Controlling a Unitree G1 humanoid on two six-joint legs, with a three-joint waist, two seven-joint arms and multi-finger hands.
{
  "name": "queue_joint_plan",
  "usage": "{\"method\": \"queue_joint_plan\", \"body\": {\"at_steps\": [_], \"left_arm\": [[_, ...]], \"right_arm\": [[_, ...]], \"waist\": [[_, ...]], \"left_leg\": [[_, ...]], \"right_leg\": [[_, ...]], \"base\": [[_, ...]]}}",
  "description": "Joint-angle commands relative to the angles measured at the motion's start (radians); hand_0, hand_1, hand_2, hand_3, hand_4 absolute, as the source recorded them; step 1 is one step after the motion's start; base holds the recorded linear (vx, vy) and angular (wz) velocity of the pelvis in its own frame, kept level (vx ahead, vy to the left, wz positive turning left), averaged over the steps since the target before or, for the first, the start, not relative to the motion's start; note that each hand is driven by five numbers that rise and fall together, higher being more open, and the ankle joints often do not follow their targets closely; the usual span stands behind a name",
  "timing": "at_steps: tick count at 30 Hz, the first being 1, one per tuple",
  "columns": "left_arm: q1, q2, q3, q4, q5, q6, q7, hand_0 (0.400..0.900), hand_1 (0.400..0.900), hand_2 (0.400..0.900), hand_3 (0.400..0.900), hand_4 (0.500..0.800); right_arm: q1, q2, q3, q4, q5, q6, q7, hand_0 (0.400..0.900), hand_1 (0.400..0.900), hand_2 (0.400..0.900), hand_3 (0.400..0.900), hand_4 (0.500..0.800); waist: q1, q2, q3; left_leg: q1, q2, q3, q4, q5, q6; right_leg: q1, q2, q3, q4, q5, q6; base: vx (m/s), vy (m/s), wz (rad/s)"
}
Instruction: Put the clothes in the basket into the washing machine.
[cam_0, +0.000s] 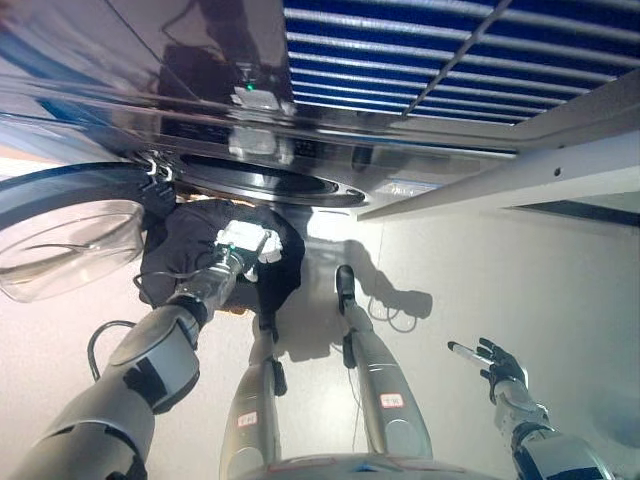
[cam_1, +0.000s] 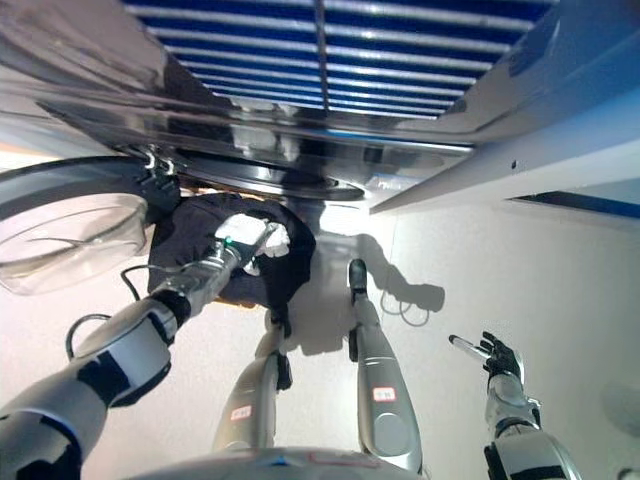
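The left hand is reaching forward and down onto a heap of dark clothes, just below the washer's round opening. Its fingers are hard to tell from the dark cloth, so I cannot tell whether they are clenched on it or lying loose. The clothes are bulging up around and beyond the hand; the basket itself is hidden under them and cannot be made out. The washer door is hanging open to the left of that hand, its clear bowl facing up.

To do this step well, the hand should be closing on a thick fold rather than a thin edge, then lifting clear before swinging up and forward into the opening just above it. Trailing cloth is likely to catch on the door hinge beside the hand, so a high, gathered lift is looking safer than a drag.

The right hand is hanging idle well off to the right, fingers straight and spread, holding nothing.

The floor under both hands is pale and smooth. A white counter edge is running above the right hand, beside the washer's dark glossy front.
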Motion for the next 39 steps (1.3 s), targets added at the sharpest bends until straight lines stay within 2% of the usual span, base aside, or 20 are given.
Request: {"method": "queue_joint_plan", "body": {"at_steps": [1,5,13,15,16,24,25,26,27,39], "left_arm": [[-0.065,0.030,0.046,0.045,0.001,0.010,0.052,0.900,0.900,0.900,0.900,0.800],[-0.122,0.057,0.048,0.063,-0.014,0.017,0.057,0.900,0.900,0.900,0.900,0.800],[-0.181,0.067,0.026,0.059,-0.024,0.017,0.067,0.900,0.900,0.900,0.900,0.800],[-0.190,0.066,0.024,0.061,-0.031,0.018,0.065,0.900,0.900,0.900,0.900,0.800],[-0.190,0.063,0.025,0.063,-0.033,0.019,0.062,0.900,0.900,0.900,0.900,0.800],[-0.193,0.050,0.021,0.069,-0.046,0.014,0.053,0.900,0.900,0.900,0.900,0.800],[-0.193,0.047,0.023,0.069,-0.048,0.014,0.052,0.722,0.722,0.722,0.722,0.693],[-0.195,0.045,0.028,0.070,-0.057,0.011,0.052,0.722,0.722,0.722,0.722,0.693],[-0.197,0.044,0.032,0.070,-0.064,0.011,0.057,0.400,0.400,0.400,0.400,0.500],[-0.192,0.024,0.055,0.075,-0.083,0.011,0.104,0.400,0.400,0.400,0.400,0.500]], "right_arm": [[0.055,-0.035,0.003,-0.012,0.051,-0.021,-0.059,0.900,0.900,0.900,0.900,0.800],[0.045,-0.019,0.013,-0.050,0.065,-0.036,-0.064,0.900,0.900,0.900,0.900,0.800],[0.022,-0.011,0.022,-0.085,0.096,-0.069,-0.083,0.900,0.900,0.900,0.900,0.800],[0.008,-0.004,0.030,-0.087,0.107,-0.073,-0.086,0.900,0.900,0.900,0.900,0.800],[0.001,-0.003,0.030,-0.081,0.113,-0.071,-0.087,0.900,0.900,0.900,0.900,0.800],[-0.023,-0.001,0.035,-0.069,0.133,-0.082,-0.088,0.900,0.900,0.900,0.900,0.800],[-0.026,-0.001,0.035,-0.068,0.135,-0.084,-0.087,0.900,0.900,0.900,0.900,0.800],[-0.031,0.001,0.039,-0.066,0.134,-0.086,-0.088,0.900,0.900,0.900,0.900,0.800],[-0.034,0.002,0.042,-0.066,0.135,-0.087,-0.086,0.900,0.900,0.900,0.900,0.800],[-0.049,0.020,0.066,-0.081,0.117,-0.110,-0.103,0.900,0.900,0.900,0.900,0.800]], "waist": [[-0.029,-0.035,-0.027],[-0.044,-0.035,-0.016],[-0.053,-0.025,-0.009],[-0.052,-0.022,-0.007],[-0.044,-0.017,-0.013],[-0.037,-0.017,-0.015],[-0.036,-0.018,-0.018],[-0.034,-0.018,-0.020],[-0.034,-0.018,-0.024],[-0.033,-0.020,-0.051]], "left_leg": [[-0.150,-0.051,0.008,0.163,-0.066,0.038],[-0.238,-0.045,0.013,0.212,-0.083,0.044],[-0.397,-0.039,0.001,0.301,-0.110,0.048],[-0.432,-0.038,-0.003,0.323,-0.114,0.050],[-0.428,-0.034,-0.012,0.333,-0.151,0.046],[-0.512,-0.036,-0.021,0.391,-0.171,0.058],[-0.519,-0.036,-0.023,0.393,-0.172,0.058],[-0.525,-0.038,-0.024,0.395,-0.172,0.058],[-0.532,-0.039,-0.025,0.396,-0.171,0.057],[-0.540,-0.042,-0.027,0.372,-0.166,0.059]], "right_leg": [[-0.039,0.010,-0.003,0.074,-0.007,0.047],[-0.128,0.009,-0.004,0.111,-0.012,0.047],[-0.281,0.001,-0.013,0.185,-0.033,0.040],[-0.313,-0.001,-0.017,0.207,-0.035,0.041],[-0.312,0.008,-0.015,0.221,-0.066,0.049],[-0.399,0.015,-0.027,0.279,-0.083,0.044],[-0.403,0.014,-0.028,0.280,-0.084,0.043],[-0.410,0.016,-0.029,0.280,-0.085,0.042],[-0.415,0.015,-0.031,0.280,-0.084,0.041],[-0.424,0.016,-0.024,0.250,-0.074,0.039]], "base": [[0.00,0.000,0.00],[0.01,0.006,-0.06],[0.00,-0.002,0.01],[0.04,-0.016,0.04],[0.09,-0.014,0.00],[0.01,-0.001,0.01],[0.00,0.000,0.00],[0.00,0.001,0.05],[0.00,0.007,0.05],[0.00,0.013,-0.03]]}}
